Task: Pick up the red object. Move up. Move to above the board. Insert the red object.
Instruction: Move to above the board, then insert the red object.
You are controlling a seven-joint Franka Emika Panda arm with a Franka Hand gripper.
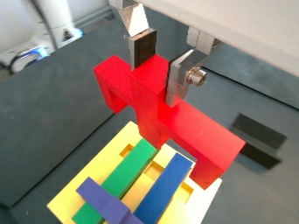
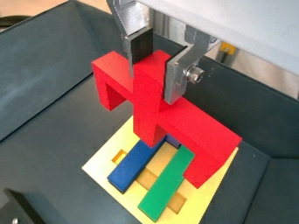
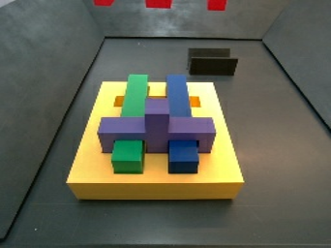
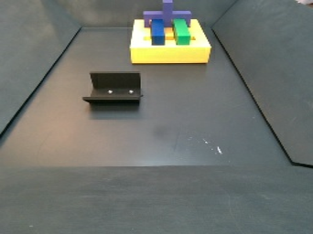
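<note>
My gripper (image 1: pixel 163 63) is shut on the central stem of the red object (image 1: pixel 163 105) and holds it in the air above the board (image 1: pixel 93 171); the hold also shows in a wrist view (image 2: pixel 158 57). The red object (image 2: pixel 152 96) hangs with its crossbar over the yellow board (image 2: pixel 111 157). The board carries a green block (image 1: pixel 135 166), a blue block (image 1: pixel 163 184) and a purple block (image 1: pixel 105 201). In a side view only three red tips (image 3: pixel 158 3) show at the upper edge, far above the board (image 3: pixel 155 174). The gripper itself is out of both side views.
The dark L-shaped fixture (image 4: pixel 113 89) stands on the grey floor apart from the board (image 4: pixel 171 55); it also shows in a side view (image 3: pixel 214 63) and in a wrist view (image 1: pixel 257 140). Dark walls ring the floor.
</note>
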